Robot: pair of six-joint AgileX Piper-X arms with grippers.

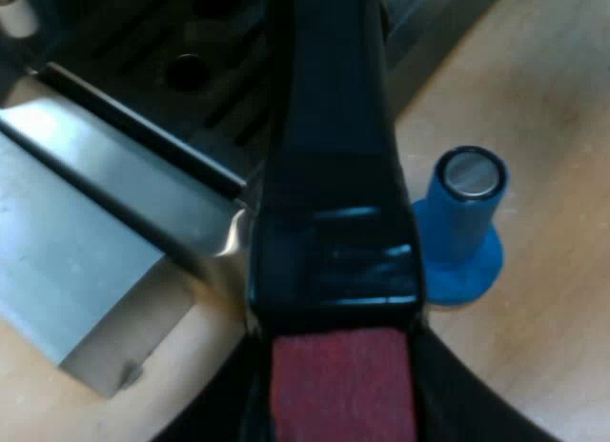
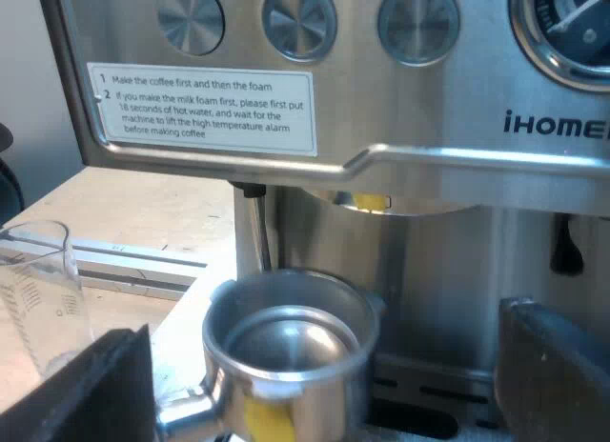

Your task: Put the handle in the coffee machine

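Left gripper (image 1: 339, 396) clamps the holder (image 2: 286, 342), its rim below the machine's (image 2: 429, 128) overhang — right gripper (image 2: 319, 380) wide open, empty.

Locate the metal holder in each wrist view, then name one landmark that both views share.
Left wrist view: the metal holder shows as its dark handle, red end nearest the camera, pointing toward the espresso machine, with the blue tamper beside it.
Right wrist view: the metal holder shows its round basket below the espresso machine front panel, near the measuring glass.
Shared landmark: the espresso machine.
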